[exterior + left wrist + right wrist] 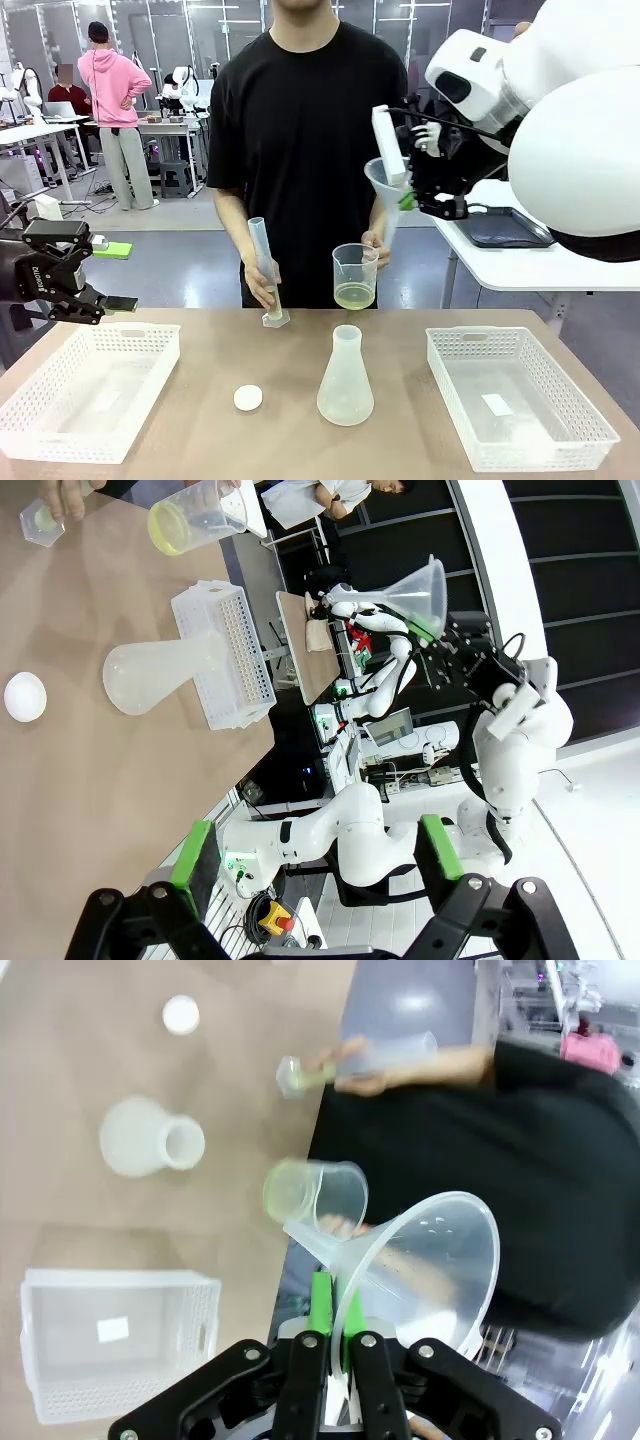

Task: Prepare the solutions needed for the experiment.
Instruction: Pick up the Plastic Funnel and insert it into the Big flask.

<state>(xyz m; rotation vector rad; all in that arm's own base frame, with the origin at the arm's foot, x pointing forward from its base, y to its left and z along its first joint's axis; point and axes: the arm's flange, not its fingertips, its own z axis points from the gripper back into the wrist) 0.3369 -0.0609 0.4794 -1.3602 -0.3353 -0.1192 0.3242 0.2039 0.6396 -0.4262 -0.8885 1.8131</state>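
The solutions (354, 295) are a shallow pale yellow-green layer in a clear beaker (355, 275) that the person holds above the table's far edge. With the other hand the person tilts a graduated cylinder (263, 268) whose base rests on the table. A frosted conical flask (346, 380) stands mid-table, a white cap (248, 398) to its left. My right gripper (408, 200) is high at the right, shut on the rim of a clear funnel (425, 1260), well above the flask (150, 1140). My left gripper (100, 304) hovers open and empty at the left, fingers (190, 855) wide apart.
A white mesh basket (90, 395) sits at the table's left under my left gripper, and another (520, 400) sits at the right holding a small white slip. A side table with a dark tray (505, 230) stands behind my right arm.
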